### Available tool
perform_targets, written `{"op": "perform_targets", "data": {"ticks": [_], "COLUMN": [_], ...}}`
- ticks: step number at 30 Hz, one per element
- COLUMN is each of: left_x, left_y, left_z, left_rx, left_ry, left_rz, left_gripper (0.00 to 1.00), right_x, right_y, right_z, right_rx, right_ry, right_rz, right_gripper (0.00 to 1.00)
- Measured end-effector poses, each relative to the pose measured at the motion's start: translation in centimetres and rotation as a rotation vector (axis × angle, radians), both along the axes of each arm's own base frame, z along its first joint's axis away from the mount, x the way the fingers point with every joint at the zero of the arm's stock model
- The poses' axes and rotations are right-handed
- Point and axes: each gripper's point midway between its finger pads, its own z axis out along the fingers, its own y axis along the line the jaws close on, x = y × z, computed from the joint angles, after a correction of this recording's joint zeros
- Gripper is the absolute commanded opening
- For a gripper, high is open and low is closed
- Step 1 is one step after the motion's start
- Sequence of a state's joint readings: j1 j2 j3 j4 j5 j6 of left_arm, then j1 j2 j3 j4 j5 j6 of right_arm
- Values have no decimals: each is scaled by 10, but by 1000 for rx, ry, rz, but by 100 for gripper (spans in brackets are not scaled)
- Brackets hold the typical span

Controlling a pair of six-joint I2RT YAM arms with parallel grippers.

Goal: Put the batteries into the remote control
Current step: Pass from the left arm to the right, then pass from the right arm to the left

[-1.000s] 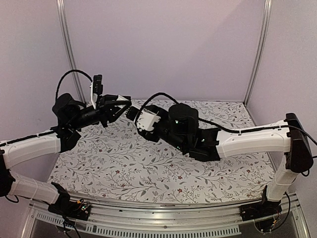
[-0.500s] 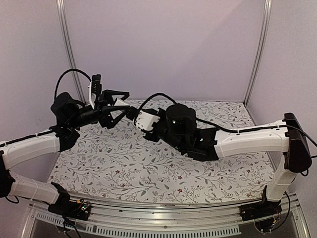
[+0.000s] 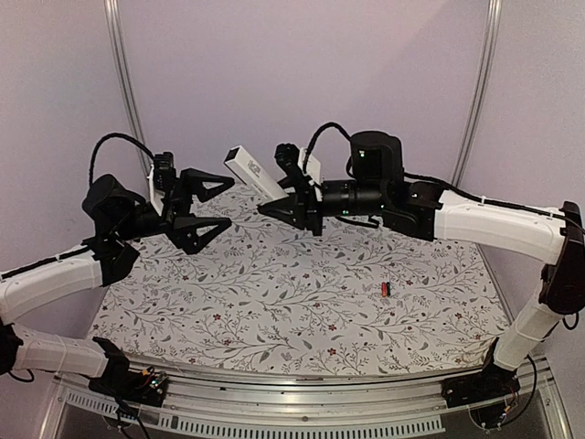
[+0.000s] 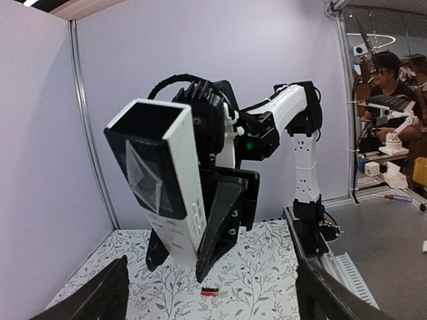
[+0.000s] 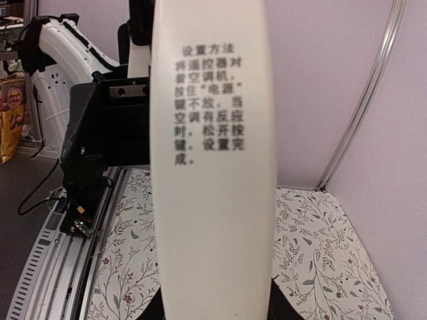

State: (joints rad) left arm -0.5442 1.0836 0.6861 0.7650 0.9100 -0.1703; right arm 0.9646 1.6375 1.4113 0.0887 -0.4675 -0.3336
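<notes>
The remote control (image 3: 253, 172) is a long white bar held in the air over the back of the table, tilted up to the left. My right gripper (image 3: 281, 198) is shut on its lower end. In the right wrist view its printed back (image 5: 213, 200) fills the middle and hides the fingers. My left gripper (image 3: 226, 205) hangs open just left of the remote, apart from it, with nothing between its fingers (image 4: 100, 300). In the left wrist view the remote (image 4: 167, 193) shows its dark end. Two small batteries, one red and one black, lie side by side on the cloth at the right (image 4: 209, 291).
The table carries a floral cloth (image 3: 274, 311). Purple walls and metal posts (image 3: 123, 91) close in the back and sides. A metal rail (image 3: 302, 402) runs along the near edge, where both arm bases stand.
The left gripper opened and let go of the remote while the right gripper closed on it. Both arms rose, the right lifting the remote. The batteries on the cloth are now uncovered.
</notes>
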Motion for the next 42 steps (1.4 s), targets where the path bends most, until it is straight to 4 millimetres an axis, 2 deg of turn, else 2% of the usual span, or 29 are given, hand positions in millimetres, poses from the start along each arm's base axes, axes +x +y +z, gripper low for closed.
{"op": "perform_targets", "data": {"ticks": [5,10,13,17,23,24,29,30,34,38,42], "left_x": [7,10,7,5,8,7,7,7,9,36,40], "left_y": [-11,-13,-16,-19,-20,-20,-20,-20,-18,-19,-18], "left_z": [-16,-16,-17,-17,-18,-17,-16,-15,-5,16,52], "left_rx": [24,18,17,17,13,10,4,1,-45,-93,-162], "left_ry": [75,97,104,113,118,114,132,144,207,417,515], "left_rz": [-16,-7,-18,-30,-28,-30,-35,-39,-37,30,34], "left_gripper": [78,74,66,45,0,0,0,0,0,0,0], "right_x": [-18,-19,-17,-17,-21,-21,-21,-18,-11,-31,-45], "right_y": [6,13,18,22,24,24,24,24,14,-23,-48], "right_z": [-8,-12,-18,-30,-32,-31,-31,-31,-30,-24,2], "right_rx": [-22,-37,-49,-73,-87,-87,-92,-92,-71,-19,74], "right_ry": [53,80,93,117,139,140,136,131,55,-125,-373], "right_rz": [77,104,112,127,152,155,151,137,70,61,54], "right_gripper": [0,0,0,0,0,4,84,89,93,96,97]}}
